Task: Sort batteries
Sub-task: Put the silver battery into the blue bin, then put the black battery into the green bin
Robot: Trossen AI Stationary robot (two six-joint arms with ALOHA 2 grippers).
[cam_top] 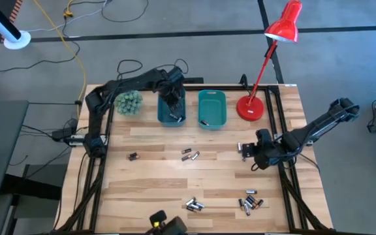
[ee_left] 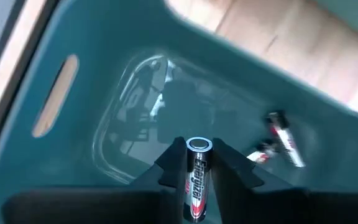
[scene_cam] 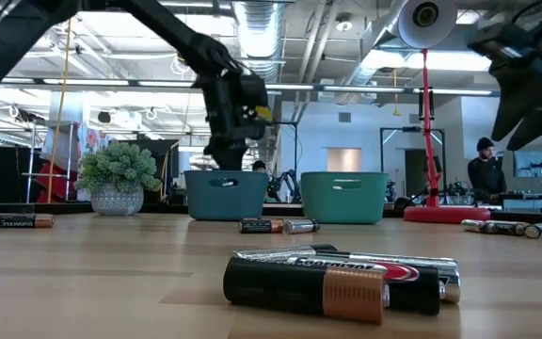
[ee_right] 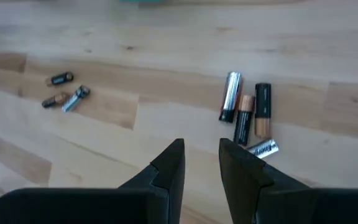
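My left gripper (cam_top: 173, 104) hangs over the dark teal bin (cam_top: 163, 116), shut on a silver battery (ee_left: 197, 180) that stands on end between its fingers (ee_left: 171, 163). Two more batteries (ee_left: 279, 138) lie on that bin's floor (ee_left: 135, 112). A lighter teal bin (cam_top: 212, 98) stands to its right. Loose batteries lie on the table: two at the left (cam_top: 132, 156), three in the middle (cam_top: 189, 155), and clusters near the front (cam_top: 194, 205) and front right (cam_top: 250, 201). My right gripper (ee_right: 201, 152) hovers open at the table's right (cam_top: 250, 156), above several batteries (ee_right: 247, 115).
A small potted plant (cam_top: 128, 102) stands left of the bins, and a red desk lamp (cam_top: 252, 108) to their right. Black rails run along both table sides. A person (scene_cam: 483, 169) stands in the room beyond the table.
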